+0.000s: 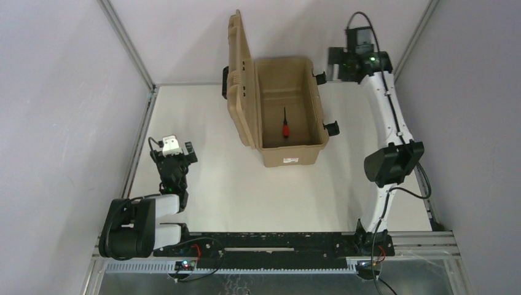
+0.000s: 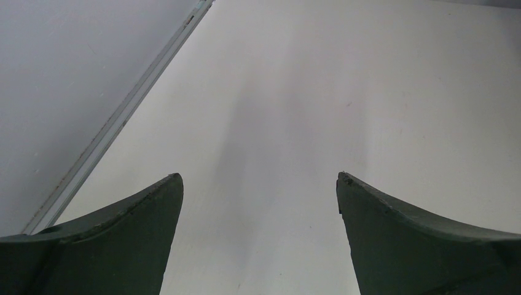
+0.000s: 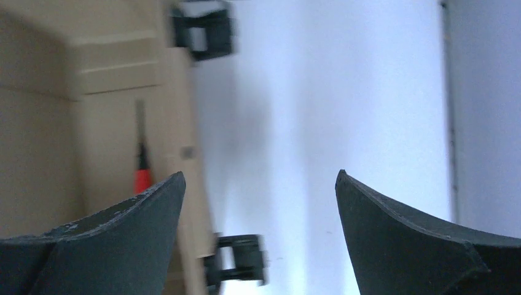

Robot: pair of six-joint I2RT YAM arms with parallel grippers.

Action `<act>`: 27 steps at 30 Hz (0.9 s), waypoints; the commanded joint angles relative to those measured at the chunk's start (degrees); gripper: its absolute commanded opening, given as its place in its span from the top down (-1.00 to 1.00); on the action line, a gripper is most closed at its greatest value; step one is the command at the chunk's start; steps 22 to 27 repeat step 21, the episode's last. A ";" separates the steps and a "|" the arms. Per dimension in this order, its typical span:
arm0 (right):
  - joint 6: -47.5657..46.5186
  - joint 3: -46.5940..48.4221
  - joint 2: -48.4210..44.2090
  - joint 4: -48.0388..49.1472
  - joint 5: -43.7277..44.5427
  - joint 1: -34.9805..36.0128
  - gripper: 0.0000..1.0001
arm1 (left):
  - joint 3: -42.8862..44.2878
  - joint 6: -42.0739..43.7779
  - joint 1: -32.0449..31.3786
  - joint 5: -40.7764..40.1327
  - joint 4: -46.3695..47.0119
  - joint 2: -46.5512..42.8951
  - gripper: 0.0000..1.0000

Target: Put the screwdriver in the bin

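Screwdriver (image 1: 285, 126) in bin (image 1: 293, 153) (lid (image 1: 241, 74) up); left gripper (image 2: 259, 178), right gripper (image 3: 260, 175) splayed over table (image 1: 246, 196).

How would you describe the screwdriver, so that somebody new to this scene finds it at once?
On the white table stands a large tan bin with its lid open. Inside, on its floor, lies the screwdriver: slim, red handle, thin black shaft, the only thing in there.

Open-topped bin (image 1: 292, 155), raised lid (image 1: 241, 77) (its left side) a barrier
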 commanded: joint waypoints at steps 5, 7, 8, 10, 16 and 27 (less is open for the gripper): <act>-7.33 -7.04 -1.67 2.63 -6.04 -19.18 -0.99 | 2.52 -0.03 0.38 0.38 3.04 -0.14 -1.00; -8.50 -8.13 -1.62 3.21 -8.44 -22.72 -0.99 | 2.52 -0.03 0.38 0.44 3.04 -0.14 -1.00; -9.03 -8.55 -1.64 3.42 -8.77 -23.85 -0.99 | 2.54 -0.03 0.38 0.39 3.04 -0.13 -1.00; -9.69 -10.58 -2.09 4.77 -8.00 -25.29 -0.99 | 2.52 -0.03 0.38 0.42 3.04 -0.13 -1.00; -11.16 -16.50 -4.88 9.64 -6.53 -26.22 -0.99 | 2.52 -0.03 0.38 0.42 3.04 -0.13 -1.00; -9.65 -15.61 -5.13 9.39 -8.60 -26.19 -0.99 | 2.52 -0.03 0.38 0.44 3.04 -0.16 -1.00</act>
